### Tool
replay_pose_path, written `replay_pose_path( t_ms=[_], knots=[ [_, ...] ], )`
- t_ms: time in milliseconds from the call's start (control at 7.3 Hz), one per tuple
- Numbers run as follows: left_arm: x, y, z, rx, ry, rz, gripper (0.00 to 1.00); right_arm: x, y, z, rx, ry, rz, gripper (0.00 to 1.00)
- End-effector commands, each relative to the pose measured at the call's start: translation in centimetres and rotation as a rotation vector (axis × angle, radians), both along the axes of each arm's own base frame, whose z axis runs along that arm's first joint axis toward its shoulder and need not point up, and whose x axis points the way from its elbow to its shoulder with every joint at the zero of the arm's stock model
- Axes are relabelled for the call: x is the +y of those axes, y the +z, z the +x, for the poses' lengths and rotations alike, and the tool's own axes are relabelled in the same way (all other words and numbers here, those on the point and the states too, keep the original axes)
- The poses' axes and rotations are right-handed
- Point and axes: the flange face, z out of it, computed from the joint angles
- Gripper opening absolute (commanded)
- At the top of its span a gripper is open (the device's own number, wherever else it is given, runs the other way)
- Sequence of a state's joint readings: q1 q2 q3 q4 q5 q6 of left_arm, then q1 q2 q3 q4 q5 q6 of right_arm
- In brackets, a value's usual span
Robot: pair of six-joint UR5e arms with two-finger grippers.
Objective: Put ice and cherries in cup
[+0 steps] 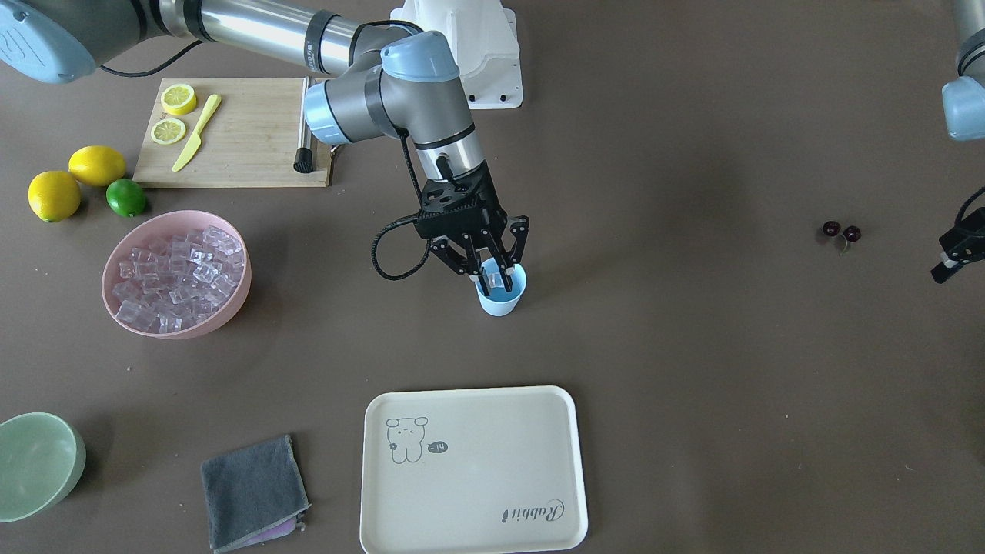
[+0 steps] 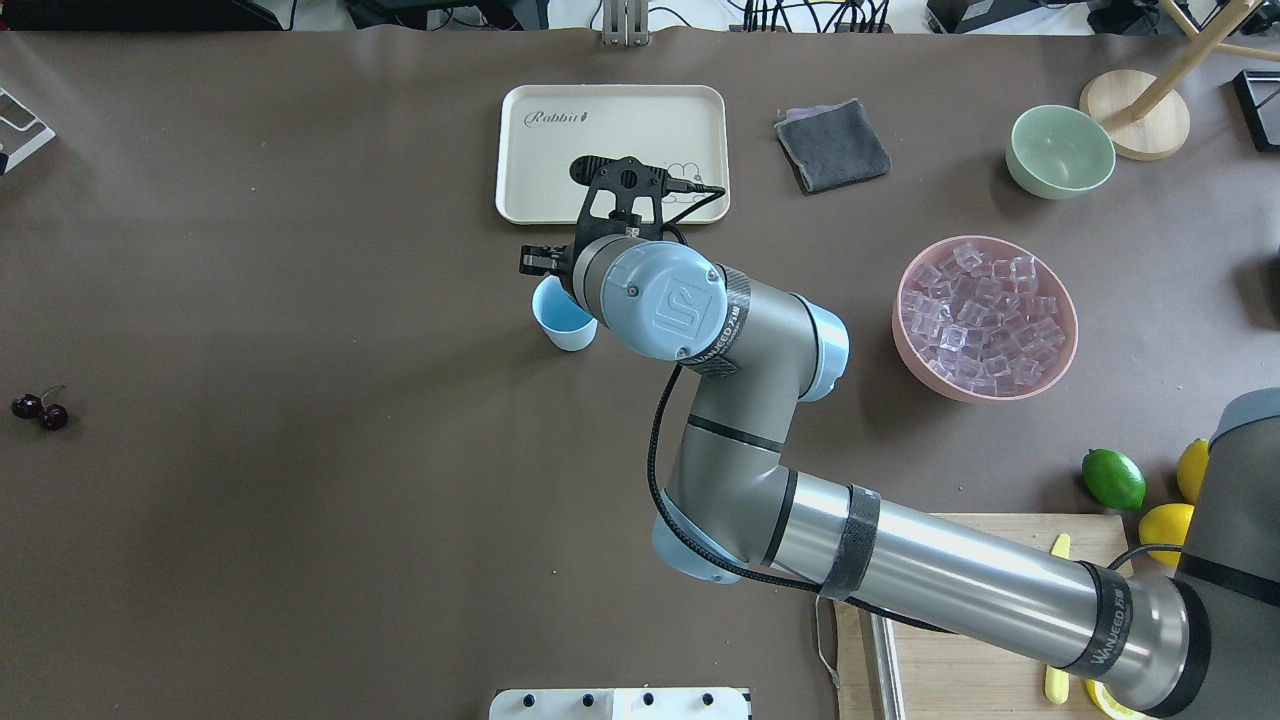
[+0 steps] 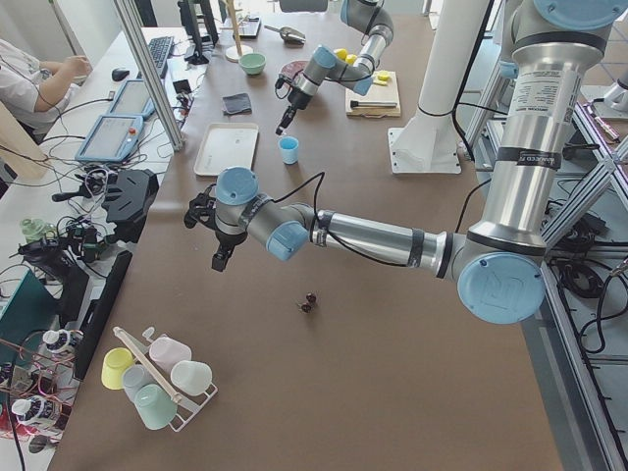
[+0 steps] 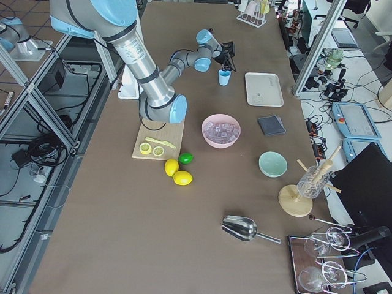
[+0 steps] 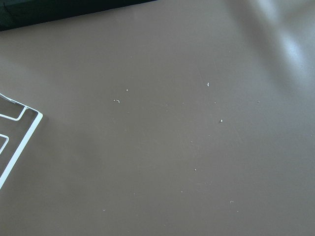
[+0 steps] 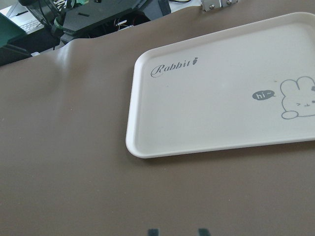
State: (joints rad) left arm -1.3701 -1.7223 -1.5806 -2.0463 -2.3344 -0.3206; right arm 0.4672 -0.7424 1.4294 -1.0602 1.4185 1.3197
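Note:
The light-blue cup (image 1: 500,302) stands mid-table, also in the overhead view (image 2: 562,322). My right gripper (image 1: 494,281) points down into its mouth and is opening to let go of a clear ice cube (image 1: 492,269) at rim height. More ice (image 1: 177,277) fills the pink bowl (image 1: 192,329). The two cherries (image 1: 841,231) lie on the table far to the other side, also in the overhead view (image 2: 38,408). My left gripper (image 1: 950,258) hovers beside the cherries, cut by the frame edge; I cannot tell if it is open.
A cream tray (image 1: 477,469) lies just beyond the cup. A grey cloth (image 1: 254,492) and a pale green bowl (image 1: 38,462) sit past the pink bowl. A cutting board (image 1: 246,131) with lemon slices and knife, two lemons (image 1: 54,195) and a lime (image 1: 125,197) lie near the robot.

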Motion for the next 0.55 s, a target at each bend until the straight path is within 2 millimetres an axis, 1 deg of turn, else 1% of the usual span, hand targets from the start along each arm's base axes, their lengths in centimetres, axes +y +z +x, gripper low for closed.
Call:
replay_pose_path(
  t_ms=[0, 137, 274, 411],
  knots=[
    [0.1, 0.0, -0.1, -0.001, -0.002, 0.001, 0.99, 0.0, -0.9, 0.9, 0.035, -0.039, 0.087, 1.0],
    [0.1, -0.3, -0.1, 0.0, -0.002, 0.006, 0.99, -0.6, -1.1, 3.2, 0.013, -0.05, 0.087, 1.0],
    [0.1, -0.2, -0.1, 0.0, -0.002, 0.004, 0.99, -1.9, -0.1, 6.3, -0.008, -0.099, 0.058, 1.0],
    [0.1, -0.3, -0.1, 0.0, -0.002, 0.006, 0.99, -3.5, 2.8, 10.3, -0.01, -0.14, 0.019, 1.0]
  ],
)
